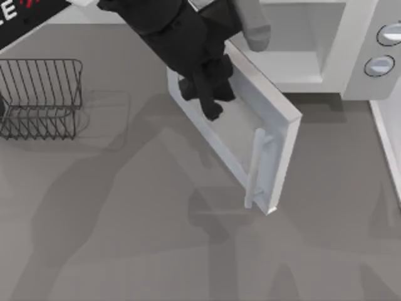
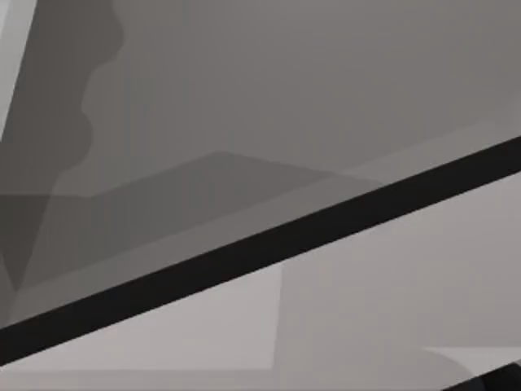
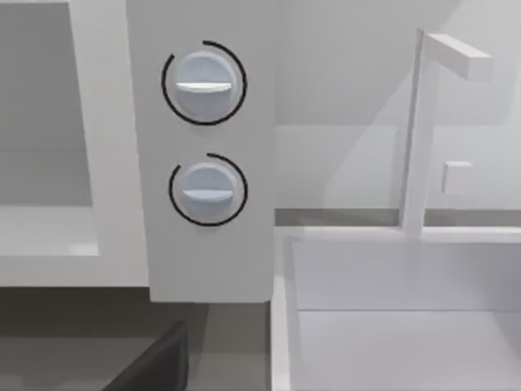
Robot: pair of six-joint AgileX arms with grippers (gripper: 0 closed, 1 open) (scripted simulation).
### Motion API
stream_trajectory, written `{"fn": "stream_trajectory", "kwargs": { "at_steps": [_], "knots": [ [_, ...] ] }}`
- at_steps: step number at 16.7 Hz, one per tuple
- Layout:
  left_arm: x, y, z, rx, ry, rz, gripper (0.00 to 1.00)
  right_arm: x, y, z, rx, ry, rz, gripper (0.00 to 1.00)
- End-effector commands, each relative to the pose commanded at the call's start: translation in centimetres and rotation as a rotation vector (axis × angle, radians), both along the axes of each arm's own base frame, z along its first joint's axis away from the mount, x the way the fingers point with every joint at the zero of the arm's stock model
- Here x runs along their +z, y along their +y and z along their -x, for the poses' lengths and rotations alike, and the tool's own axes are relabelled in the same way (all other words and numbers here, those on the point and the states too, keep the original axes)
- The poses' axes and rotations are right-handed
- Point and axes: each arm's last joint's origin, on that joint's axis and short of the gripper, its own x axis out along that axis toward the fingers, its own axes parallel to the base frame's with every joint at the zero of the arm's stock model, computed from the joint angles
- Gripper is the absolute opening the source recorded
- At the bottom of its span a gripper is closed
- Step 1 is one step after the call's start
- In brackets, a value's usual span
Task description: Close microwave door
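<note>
Clearly microwave door (image 1: 241,135) hung half open, swung out from microwave (image 1: 332,47) over counter (image 1: 125,238). Left end effector (image 1: 210,103) pressed door's outer face; finger opening hard to tell. Best: steady push inward, contact kept far from hinge, near handle (image 1: 255,166).

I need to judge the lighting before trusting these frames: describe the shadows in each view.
Top view: soft broad arm shadows spread across the table, and a faint one beside the wire rack. Left wrist view: dim, with overlapping grey shadow shapes. Right wrist view: evenly lit, knobs crisp, mild shade under the microwave.
</note>
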Motion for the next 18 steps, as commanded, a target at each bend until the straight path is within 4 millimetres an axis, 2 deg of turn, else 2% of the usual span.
{"fn": "stream_trajectory", "kwargs": {
  "at_steps": [2, 7, 12, 18],
  "knots": [
    [0.1, 0.2, 0.0, 0.004, -0.001, 0.001, 0.00, 0.0, 0.0, 0.0, 0.000, 0.000, 0.000, 1.00],
    [-0.1, -1.6, 0.0, 0.004, 0.006, -0.003, 0.00, 0.0, 0.0, 0.0, 0.000, 0.000, 0.000, 1.00],
    [0.1, -1.6, 0.0, 0.007, 0.002, 0.001, 0.00, 0.0, 0.0, 0.0, 0.000, 0.000, 0.000, 1.00],
    [1.6, -2.2, 2.3, -0.056, 0.030, -0.003, 0.00, 0.0, 0.0, 0.0, 0.000, 0.000, 0.000, 1.00]
  ]
}}
